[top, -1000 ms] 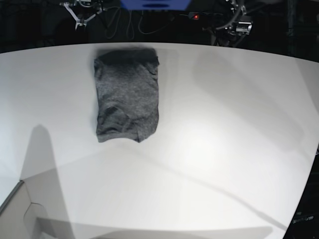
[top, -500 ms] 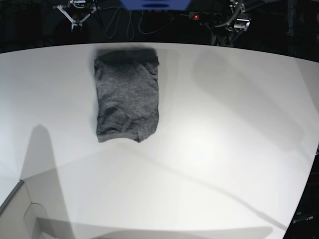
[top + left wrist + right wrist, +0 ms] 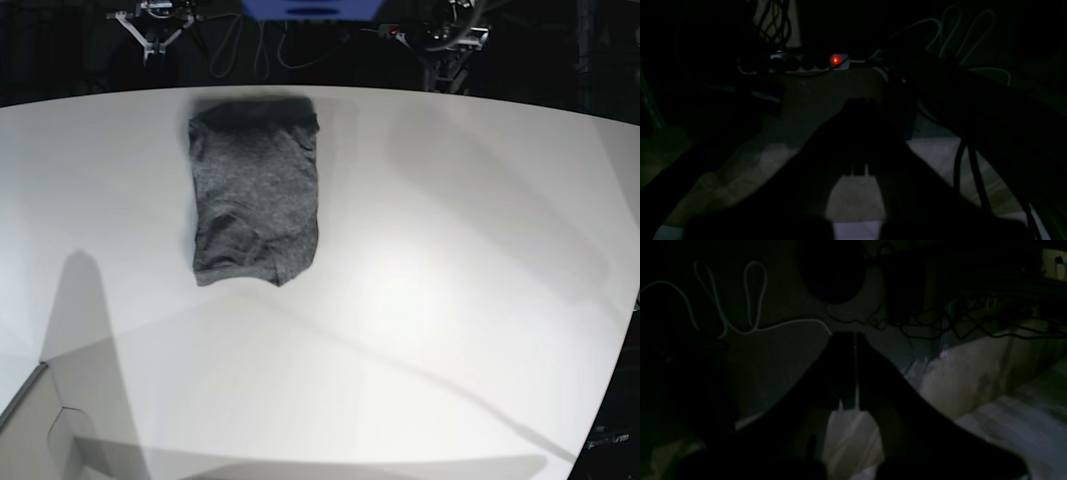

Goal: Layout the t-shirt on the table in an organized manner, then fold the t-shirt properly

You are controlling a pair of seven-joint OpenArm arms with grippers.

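Observation:
The t-shirt lies folded into a compact charcoal-grey rectangle on the white table, near its far edge and left of centre. Both arms hang back beyond that far edge, well apart from the shirt. In the base view my right gripper is at the top left and my left gripper at the top right. The dark wrist views show my left gripper and my right gripper as silhouettes, jaws pressed together with nothing between them.
A power strip with a red light and loose cables lie in the dark area behind the table. A blue object sits at the top centre. A grey box corner pokes in at the bottom left.
My left gripper has swung leftward along the far edge in the base view. My right gripper shifted slightly and is still moving. The shirt has not moved.

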